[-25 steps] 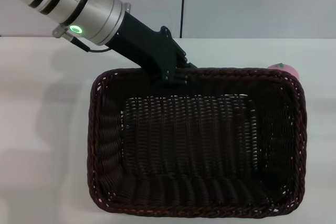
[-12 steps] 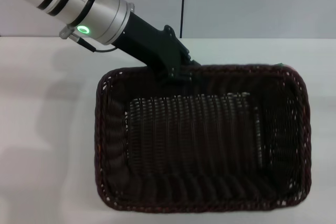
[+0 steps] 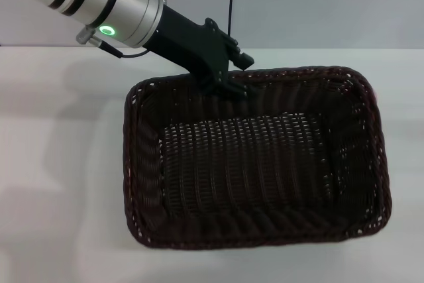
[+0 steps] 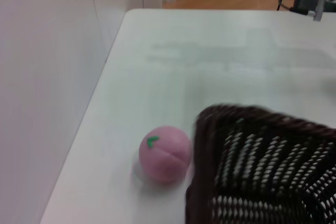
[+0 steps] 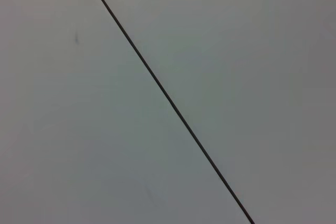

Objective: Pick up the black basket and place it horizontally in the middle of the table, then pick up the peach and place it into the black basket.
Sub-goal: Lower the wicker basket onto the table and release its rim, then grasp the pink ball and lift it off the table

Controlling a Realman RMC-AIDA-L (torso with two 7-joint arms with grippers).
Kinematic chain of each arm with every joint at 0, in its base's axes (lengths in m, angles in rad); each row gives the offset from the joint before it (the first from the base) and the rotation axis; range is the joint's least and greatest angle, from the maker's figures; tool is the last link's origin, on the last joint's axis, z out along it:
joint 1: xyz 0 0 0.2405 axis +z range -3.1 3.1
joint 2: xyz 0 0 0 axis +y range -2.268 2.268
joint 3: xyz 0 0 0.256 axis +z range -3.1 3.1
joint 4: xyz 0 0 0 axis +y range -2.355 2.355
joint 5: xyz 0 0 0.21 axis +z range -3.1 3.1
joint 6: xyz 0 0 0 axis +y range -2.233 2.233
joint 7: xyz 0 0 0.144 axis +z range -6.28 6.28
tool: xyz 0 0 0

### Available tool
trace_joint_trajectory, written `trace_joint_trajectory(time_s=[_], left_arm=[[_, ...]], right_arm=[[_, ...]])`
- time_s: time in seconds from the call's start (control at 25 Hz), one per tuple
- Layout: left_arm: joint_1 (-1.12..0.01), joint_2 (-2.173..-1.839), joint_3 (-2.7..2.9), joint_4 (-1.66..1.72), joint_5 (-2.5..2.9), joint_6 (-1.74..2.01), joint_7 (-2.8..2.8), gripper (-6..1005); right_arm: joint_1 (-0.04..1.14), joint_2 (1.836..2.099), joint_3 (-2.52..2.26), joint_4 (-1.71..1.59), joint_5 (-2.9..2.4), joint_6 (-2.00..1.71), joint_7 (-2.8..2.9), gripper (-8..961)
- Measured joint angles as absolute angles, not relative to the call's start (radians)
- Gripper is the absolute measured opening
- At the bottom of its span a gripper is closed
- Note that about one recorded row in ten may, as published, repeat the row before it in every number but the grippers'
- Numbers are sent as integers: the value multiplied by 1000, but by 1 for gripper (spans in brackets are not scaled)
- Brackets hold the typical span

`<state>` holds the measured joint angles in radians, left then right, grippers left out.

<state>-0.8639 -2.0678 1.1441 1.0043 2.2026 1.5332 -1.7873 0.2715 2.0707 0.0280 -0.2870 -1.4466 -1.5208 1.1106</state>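
The black basket point(image 3: 255, 164) fills the middle of the head view, its long side running left to right, over the white table point(image 3: 59, 164). My left gripper point(image 3: 228, 84) is opening at the basket's far rim, left of its middle, and is letting it go. In the head view the peach is hidden behind the basket's far right corner. In the left wrist view the pink peach point(image 4: 165, 153) with its green leaf lies on the table point(image 4: 210, 51) just beside a corner of the basket point(image 4: 262, 166), close to the table's edge. The right gripper is out of view.
A grey wall with a dark vertical seam point(image 3: 231, 4) stands behind the table's far edge. The right wrist view shows only a plain grey surface with a dark line point(image 5: 168, 98). Bare tabletop lies left of the basket.
The left gripper has moved right and farther back with the basket's rim. The basket's far edge moved back and now covers the peach seen earlier at its far right corner.
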Motion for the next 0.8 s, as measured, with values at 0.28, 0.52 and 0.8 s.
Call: trace_joint_trajectory(time_s=[0.28,0.52,0.8], left_arm=[[-842,-2066,1139,1003,2115,1517,-1751,548],[-773,-2062,1077,1006,1957,1482,-1675,856],[-632,-2061,955,803,1506,1453,-1438,854]], right_arm=[[273,2071,27,-287,-1447,-1510,1111,533],[273,2070,17,-285,-1450,-1513,1111,531],[275,2068,12,-295,-1456,-1559,1120,528]])
